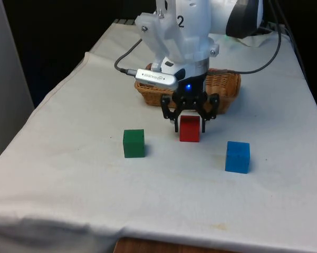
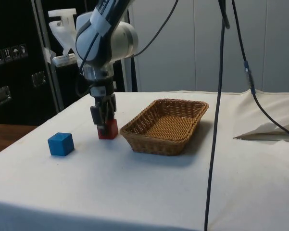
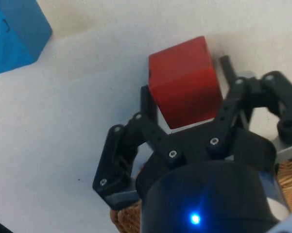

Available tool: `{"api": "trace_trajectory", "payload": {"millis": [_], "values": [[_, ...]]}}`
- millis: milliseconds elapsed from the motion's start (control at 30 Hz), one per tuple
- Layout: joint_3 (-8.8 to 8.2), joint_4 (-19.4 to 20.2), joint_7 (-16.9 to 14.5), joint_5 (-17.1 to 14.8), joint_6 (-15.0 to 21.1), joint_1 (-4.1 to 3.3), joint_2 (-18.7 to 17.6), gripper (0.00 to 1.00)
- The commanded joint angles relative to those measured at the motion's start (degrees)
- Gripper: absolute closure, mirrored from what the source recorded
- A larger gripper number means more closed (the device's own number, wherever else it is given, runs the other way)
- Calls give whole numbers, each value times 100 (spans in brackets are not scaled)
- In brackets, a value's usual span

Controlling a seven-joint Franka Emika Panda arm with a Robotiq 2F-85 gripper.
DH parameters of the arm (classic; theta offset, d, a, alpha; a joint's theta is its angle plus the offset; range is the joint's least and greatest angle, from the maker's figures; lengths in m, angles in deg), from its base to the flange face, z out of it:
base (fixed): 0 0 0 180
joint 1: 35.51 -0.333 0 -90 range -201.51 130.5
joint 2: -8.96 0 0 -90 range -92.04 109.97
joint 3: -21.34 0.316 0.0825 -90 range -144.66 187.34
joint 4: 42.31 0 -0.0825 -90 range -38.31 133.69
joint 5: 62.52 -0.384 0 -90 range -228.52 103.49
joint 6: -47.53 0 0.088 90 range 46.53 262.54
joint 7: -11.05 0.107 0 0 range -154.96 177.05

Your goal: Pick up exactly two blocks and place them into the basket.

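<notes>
Gripper (image 1: 189, 122) closing on red block (image 1: 189, 129), block at cloth level just before the basket (image 2: 149, 139) | basket held no blocks | green block (image 1: 133, 143), blue block (image 1: 237, 156) loose on table | progress: zero of two placed, first pick underway

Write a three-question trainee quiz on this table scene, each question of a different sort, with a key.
1. True or false: the woven wicker basket already holds a block.
2. Which cube stands between the black two-finger gripper's fingers? A) green wooden cube B) red wooden cube C) blue wooden cube
3. Fill in: on the white cloth stand ___ blocks.

Key: 1 false; 2 B; 3 three.
</notes>
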Motion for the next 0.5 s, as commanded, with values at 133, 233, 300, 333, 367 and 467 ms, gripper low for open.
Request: {"api": "trace_trajectory", "payload": {"millis": [133,233,300,333,367,467], "values": [[0,-6,0,0,0,0,-6,99],[23,-6,-11,-29,52,6,-29,99],[23,-6,-11,-29,52,6,-29,98],[23,-6,-11,-29,57,6,-29,98],[23,-6,-11,-29,52,6,-29,98],[-29,23,57,17,-40,-34,103,98]]}}
